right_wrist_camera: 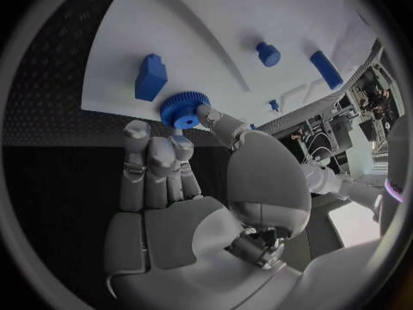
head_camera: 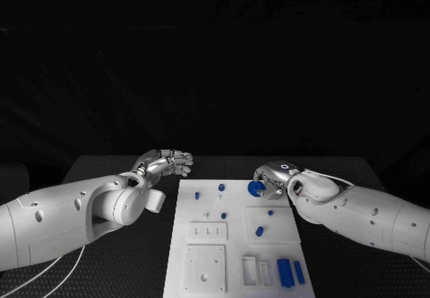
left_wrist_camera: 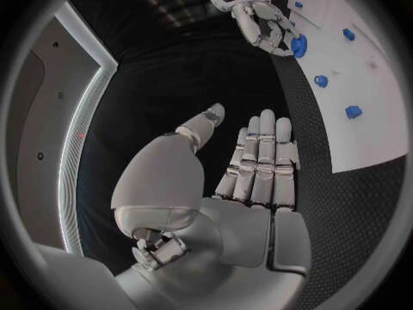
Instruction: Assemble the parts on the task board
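While the right hand (right_wrist_camera: pixel 185 186) is pinching the blue gear (right_wrist_camera: pixel 183 109) at the far edge of the task board (head_camera: pixel 235 248), it should be going slowly, and the left hand (head_camera: pixel 166 163) is waiting flat and empty over the counter (head_camera: pixel 134 261)

Blue parts (head_camera: pixel 284 272) lie scattered on the flat white task board (head_camera: pixel 205 248), a gear (right_wrist_camera: pixel 183 109) at its far edge.

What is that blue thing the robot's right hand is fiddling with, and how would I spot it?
Find the white task board mid-table, then its far right corner, where the right hand reaches. There sits a blue gear, round and toothed with a centre hole, unlike the small blocks and pegs nearby.
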You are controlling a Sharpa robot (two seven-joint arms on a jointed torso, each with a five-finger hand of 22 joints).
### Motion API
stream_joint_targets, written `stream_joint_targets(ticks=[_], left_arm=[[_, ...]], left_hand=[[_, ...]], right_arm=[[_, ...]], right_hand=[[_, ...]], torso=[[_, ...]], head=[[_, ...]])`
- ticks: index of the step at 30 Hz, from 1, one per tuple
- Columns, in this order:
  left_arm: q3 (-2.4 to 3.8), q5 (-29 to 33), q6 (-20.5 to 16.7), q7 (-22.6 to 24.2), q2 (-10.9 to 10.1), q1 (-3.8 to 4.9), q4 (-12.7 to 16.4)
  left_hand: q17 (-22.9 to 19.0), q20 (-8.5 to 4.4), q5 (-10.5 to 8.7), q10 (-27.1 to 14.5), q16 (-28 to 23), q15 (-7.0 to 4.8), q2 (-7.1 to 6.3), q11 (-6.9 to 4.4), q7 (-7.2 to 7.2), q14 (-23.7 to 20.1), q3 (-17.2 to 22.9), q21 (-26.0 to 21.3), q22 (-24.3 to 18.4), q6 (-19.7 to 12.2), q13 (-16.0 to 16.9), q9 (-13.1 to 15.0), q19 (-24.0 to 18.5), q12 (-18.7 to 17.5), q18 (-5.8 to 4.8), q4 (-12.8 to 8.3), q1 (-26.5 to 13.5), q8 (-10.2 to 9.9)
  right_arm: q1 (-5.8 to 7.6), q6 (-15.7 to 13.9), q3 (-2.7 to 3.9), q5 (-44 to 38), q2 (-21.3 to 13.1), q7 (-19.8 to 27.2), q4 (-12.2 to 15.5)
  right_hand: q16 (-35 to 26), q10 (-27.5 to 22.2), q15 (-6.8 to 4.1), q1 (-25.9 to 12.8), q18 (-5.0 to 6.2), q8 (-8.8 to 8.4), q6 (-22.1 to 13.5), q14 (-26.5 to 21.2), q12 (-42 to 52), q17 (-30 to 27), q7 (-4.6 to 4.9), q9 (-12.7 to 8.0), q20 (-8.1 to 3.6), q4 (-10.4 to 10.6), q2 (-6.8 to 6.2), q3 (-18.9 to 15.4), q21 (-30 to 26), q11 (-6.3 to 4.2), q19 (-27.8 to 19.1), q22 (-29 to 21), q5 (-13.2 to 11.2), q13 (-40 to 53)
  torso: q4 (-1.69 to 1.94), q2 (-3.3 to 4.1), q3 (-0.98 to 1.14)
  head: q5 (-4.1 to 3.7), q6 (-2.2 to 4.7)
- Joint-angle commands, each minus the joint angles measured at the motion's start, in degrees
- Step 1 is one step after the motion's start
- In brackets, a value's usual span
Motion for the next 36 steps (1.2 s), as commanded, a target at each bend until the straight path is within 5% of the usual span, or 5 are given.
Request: stream_joint_targets(ticks=[1, 17, 23, 36], left_arm=[[0.05, -0.1, 0.4, 0.4, 0.1, 0.1, 0.0], [0.05, -0.1, 0.2, 0.5, 0.0, 0.1, -0.3], [0.05, -0.1, 0.2, 0.5, 0.0, 0.1, -0.4], [0.05, -0.1, 0.3, 0.5, 0.2, 0.1, -0.2]], left_hand=[[0.1, 0.07, 0.39, -0.1, -0.3, 0.3, 0.14, 0.09, 0.26, -0.2, 0.1, 0.3, 1.1, -0.1, 0.0, 0.0, -0.4, -0.2, 1.13, -0.2, -0.3, -0.3], [0.1, 0.07, 0.42, -0.1, -0.3, 0.3, 0.17, 0.08, 0.25, -0.2, 0.2, 0.3, 1.1, -0.1, 0.0, 0.1, -0.4, -0.2, 1.13, -0.3, -0.3, -0.3], [0.1, 0.08, 0.43, -0.1, -0.3, 0.3, 0.17, 0.08, 0.25, -0.2, 0.3, 0.3, 1.1, -0.1, 0.0, 0.1, -0.4, -0.3, 1.13, -0.3, -0.3, -0.3], [0.1, 0.08, 0.44, 0.0, -0.3, 0.31, 0.19, 0.08, 0.25, -0.2, 0.3, 0.4, 1.1, -0.1, 0.0, 0.1, -0.4, -0.3, 1.13, -0.4, -0.3, -0.3]], right_arm=[[-0.25, -1.7, -0.13, -4.7, -0.4, -4.2, 1.7], [0.38, -6.6, 0.44, -11.9, -1.8, -8.6, 10.3], [0.37, -6.7, 0.42, -14.9, 0.1, -9.1, 11.3], [-0.51, -6.7, -1.41, -18.5, 5.8, -10.0, 10.0]], right_hand=[[-0.4, 0.4, -0.49, -0.1, 2.72, 0.07, 6.8, 0.1, -0.4, 0.2, -0.56, 0.3, -0.32, 0.6, -0.19, 0.8, 0.3, -0.32, -0.1, 1.0, -0.9, -0.1], [-0.4, 1.1, -0.65, 0.0, 2.72, -0.01, 7.3, 0.3, -0.7, 0.5, -0.73, 0.5, -0.54, 1.8, -2.33, 2.5, 0.5, -0.5, 0.3, 1.0, -1.7, -0.2], [-0.4, 1.3, -0.67, 0.1, 2.72, -0.05, 7.5, 0.4, -0.9, 0.6, -0.77, 0.6, -0.59, 2.3, -3.03, 3.0, 0.5, -0.53, 0.4, 0.9, -1.8, -0.2], [-0.5, 1.4, -0.68, 0.3, 2.72, -0.12, 7.5, 0.4, -0.9, 0.7, -0.78, 0.6, -0.61, 2.5, -3.37, 3.4, 0.5, -0.54, 0.4, 0.9, -1.8, -0.2]], torso=[[0.0, -0.03, 0.02], [-0.03, -0.01, -0.07], [0.09, -0.04, -0.13], [0.35, 0.1, -0.2]], head=[[0.04, 0.17], [0.3, 0.68], [0.4, 0.88], [0.58, 0.9]])
